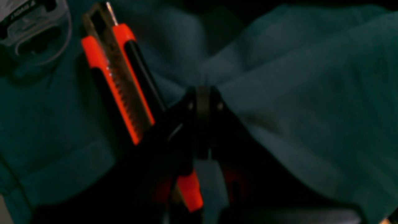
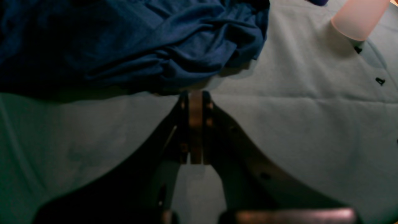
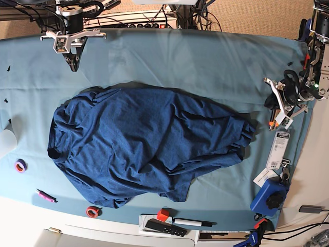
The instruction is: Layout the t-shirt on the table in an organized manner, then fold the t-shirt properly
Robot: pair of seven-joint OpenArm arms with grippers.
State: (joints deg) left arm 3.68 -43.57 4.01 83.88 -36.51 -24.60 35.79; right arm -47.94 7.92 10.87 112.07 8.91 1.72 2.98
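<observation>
I see a teal-draped bench [image 3: 169, 56] with cables beyond its far edge and small clutter along the near one. The t-shirt [image 3: 144, 146] lies crumpled mid-bench, not yet spread. My left claw [image 3: 280, 114] waits closed and empty at the right edge beside an orange-handled utility knife. My right claw [image 3: 72, 60], closed and empty, hovers far left. I judge layout hasn't begun; next I must open and pinch the hem. Bare cloth far side gives room.

- Dark navy heathered knit t-shirt [image 3: 144, 146]: crumpled, unfolded, spread across frame centre, wrinkly.
- Wide table w/ light teal cloth cover [image 3: 205, 62]: t-shirt lies on it.
</observation>
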